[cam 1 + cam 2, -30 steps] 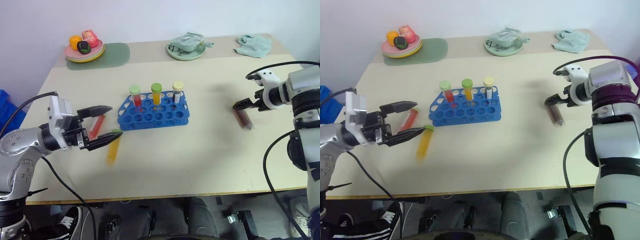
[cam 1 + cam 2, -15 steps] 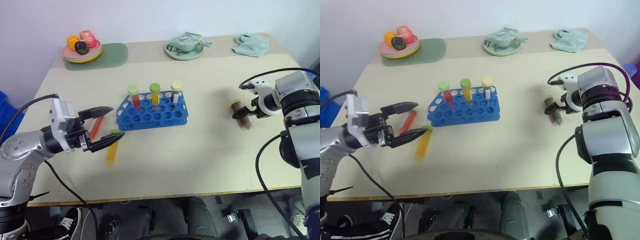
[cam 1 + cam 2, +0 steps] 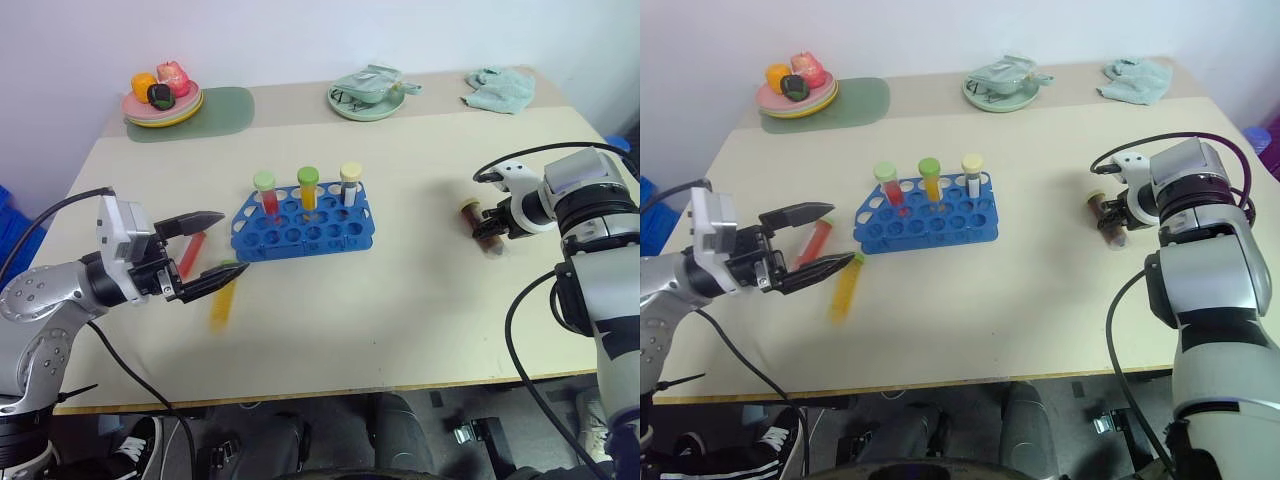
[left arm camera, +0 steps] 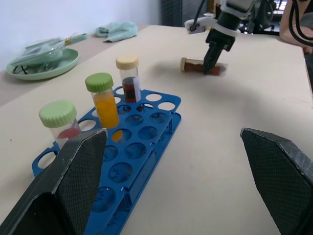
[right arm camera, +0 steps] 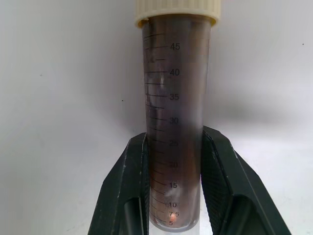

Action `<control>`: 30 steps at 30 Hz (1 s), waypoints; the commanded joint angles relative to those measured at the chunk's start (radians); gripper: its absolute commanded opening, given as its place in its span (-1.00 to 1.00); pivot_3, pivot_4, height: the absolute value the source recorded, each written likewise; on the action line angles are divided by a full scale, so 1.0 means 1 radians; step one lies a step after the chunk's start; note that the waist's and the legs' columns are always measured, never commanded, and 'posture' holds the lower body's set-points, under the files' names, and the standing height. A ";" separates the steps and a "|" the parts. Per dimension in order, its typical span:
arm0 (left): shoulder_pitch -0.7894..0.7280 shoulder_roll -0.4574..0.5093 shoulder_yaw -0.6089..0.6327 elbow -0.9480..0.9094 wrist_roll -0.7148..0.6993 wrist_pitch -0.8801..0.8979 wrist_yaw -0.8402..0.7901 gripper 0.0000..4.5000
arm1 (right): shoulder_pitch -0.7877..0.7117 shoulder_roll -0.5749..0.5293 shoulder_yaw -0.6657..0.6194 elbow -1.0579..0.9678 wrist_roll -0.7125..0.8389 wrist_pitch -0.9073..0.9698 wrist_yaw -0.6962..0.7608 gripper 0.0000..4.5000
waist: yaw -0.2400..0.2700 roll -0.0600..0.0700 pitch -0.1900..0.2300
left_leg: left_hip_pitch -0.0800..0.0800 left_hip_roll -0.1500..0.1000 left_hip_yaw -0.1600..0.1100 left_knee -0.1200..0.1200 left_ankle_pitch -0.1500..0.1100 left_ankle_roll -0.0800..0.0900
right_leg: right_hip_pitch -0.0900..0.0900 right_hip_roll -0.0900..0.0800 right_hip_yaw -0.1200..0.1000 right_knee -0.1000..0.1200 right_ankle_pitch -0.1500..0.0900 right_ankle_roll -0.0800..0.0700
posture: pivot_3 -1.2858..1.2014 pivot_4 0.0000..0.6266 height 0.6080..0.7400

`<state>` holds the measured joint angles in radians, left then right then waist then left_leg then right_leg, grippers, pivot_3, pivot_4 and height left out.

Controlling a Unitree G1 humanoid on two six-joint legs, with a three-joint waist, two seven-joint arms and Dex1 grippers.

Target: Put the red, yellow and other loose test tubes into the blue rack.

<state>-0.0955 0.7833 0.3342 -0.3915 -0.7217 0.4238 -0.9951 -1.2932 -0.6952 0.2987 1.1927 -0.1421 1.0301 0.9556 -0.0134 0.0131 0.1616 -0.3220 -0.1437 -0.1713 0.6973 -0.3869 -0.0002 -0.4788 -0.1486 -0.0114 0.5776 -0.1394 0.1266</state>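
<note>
Plastic, cloth and a matt counter

The counter [image 3: 400, 300] looks smooth and matt, a pale cream laminate. The blue rack [image 3: 304, 229] is glossy moulded plastic; the tubes standing in it are clear plastic with matt screw caps. Right of the rack, the brown tube [image 5: 175, 122] is transparent with printed graduations and a ribbed cream cap. Behind the rack, a soft crumpled cloth [image 3: 503, 88]. The left gripper [image 4: 171, 181] has black, finely cross-hatched fingers [image 4: 80, 169].
</note>
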 commanded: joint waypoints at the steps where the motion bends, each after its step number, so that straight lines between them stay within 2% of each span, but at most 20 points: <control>1: -0.025 0.012 0.021 0.004 0.003 -0.024 -0.004 1.00 | -0.021 -0.002 -0.026 -0.028 0.003 -0.003 -0.001 -0.62 | 0.000 0.000 0.000 | 0.000 0.000 0.000 0.000 0.000 0.000 | 0.000 0.000 0.000 0.000 0.000 0.000 | 0.03 -0.52 1.00; 4: -0.038 0.013 0.016 0.017 0.009 -0.028 -0.011 1.00 | -0.007 -0.020 -0.001 -0.076 -0.006 -0.021 0.065 -0.62 | -0.001 0.000 0.000 | 0.000 0.000 0.000 0.000 0.000 0.000 | 0.000 0.000 0.000 0.000 0.000 0.000 | 0.03 -0.52 1.00; 6: -0.059 0.014 0.007 0.036 0.016 -0.030 -0.016 1.00 | 0.065 -0.059 -0.003 -0.223 0.002 -0.121 0.106 -0.62 | 0.001 0.000 0.000 | 0.000 0.000 0.000 0.000 0.000 0.000 | -0.001 0.000 0.000 0.000 0.000 0.000 | 0.03 -0.52 1.00; 11: -0.087 0.014 -0.007 0.069 0.030 -0.043 -0.033 1.00 | 0.233 -0.111 -0.142 -0.621 0.155 -0.088 0.184 -0.62 | 0.002 0.001 0.000 | -0.001 0.000 0.000 0.000 0.000 0.000 | -0.001 0.000 0.000 0.000 0.001 0.001 | 0.03 -0.52 1.00; 14: -0.106 0.013 -0.011 0.087 0.036 -0.048 -0.043 1.00 | 0.394 -0.112 -0.303 -0.866 0.265 -0.202 0.164 -0.62 | 0.005 0.000 0.000 | -0.001 0.000 0.000 -0.001 0.000 0.000 | 0.000 0.001 0.000 0.000 0.001 0.001 | 0.03 -0.52 1.00; 16: -0.113 0.015 -0.011 0.101 0.043 -0.054 -0.050 1.00 | 0.472 -0.085 -0.426 -0.984 0.346 -0.206 0.126 -0.62 | 0.005 0.000 0.000 | -0.001 0.000 0.000 0.000 0.000 0.001 | 0.000 0.001 0.000 0.000 0.001 0.002 | 0.03 -0.52 1.00; 19: -0.118 0.019 -0.004 0.125 0.053 -0.071 -0.060 1.00 | 0.603 -0.012 -0.560 -1.184 0.435 -0.336 0.063 -0.62 | 0.006 0.000 0.000 | 0.000 0.000 0.000 0.000 0.000 0.001 | 0.000 0.001 0.000 0.000 0.001 0.003 | 0.03 -0.52 1.00; 20: -0.120 0.020 -0.003 0.131 0.055 -0.073 -0.060 1.00 | 0.635 0.030 -0.591 -1.249 0.476 -0.325 0.034 -0.62 | 0.004 0.000 0.000 | 0.000 0.000 0.000 0.000 0.000 0.001 | 0.000 0.001 0.000 0.000 0.001 0.003 | 0.03 -0.52 1.00; 22: -0.122 0.021 -0.002 0.135 0.054 -0.071 -0.060 1.00 | 0.702 0.118 -0.596 -1.375 0.523 -0.325 -0.038 -0.62 | 0.002 0.000 0.000 | 0.000 0.000 0.001 0.000 0.000 0.001 | 0.000 0.001 0.001 0.000 0.002 0.003 | 0.03 -0.52 1.00; 25: -0.123 0.031 -0.001 0.145 0.055 -0.069 -0.068 1.00 | 0.821 0.213 -0.502 -1.478 0.459 -0.506 -0.103 -0.62 | 0.002 0.000 0.000 | 0.002 0.001 0.001 0.000 0.000 0.001 | 0.000 0.003 0.002 0.000 0.002 0.003 | 0.03 -0.52 1.00; 30: -0.117 0.053 -0.007 0.182 0.074 -0.085 -0.103 1.00 | 0.892 0.332 -0.389 -1.469 0.395 -0.686 -0.208 -0.62 | 0.003 0.000 0.000 | 0.001 0.001 0.002 0.000 -0.001 0.001 | 0.001 0.002 0.002 0.000 0.002 0.002 | 0.03 -0.52 1.00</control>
<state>-0.2056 0.8221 0.3028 -0.2169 -0.6566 0.3628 -1.0860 -0.3882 -0.3810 -0.1006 -0.2469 0.2704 0.4179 0.7840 -0.0105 0.0132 0.1615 -0.3204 -0.1431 -0.1696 0.6978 -0.3874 0.0005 -0.4780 -0.1461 -0.0091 0.5780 -0.1371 0.1286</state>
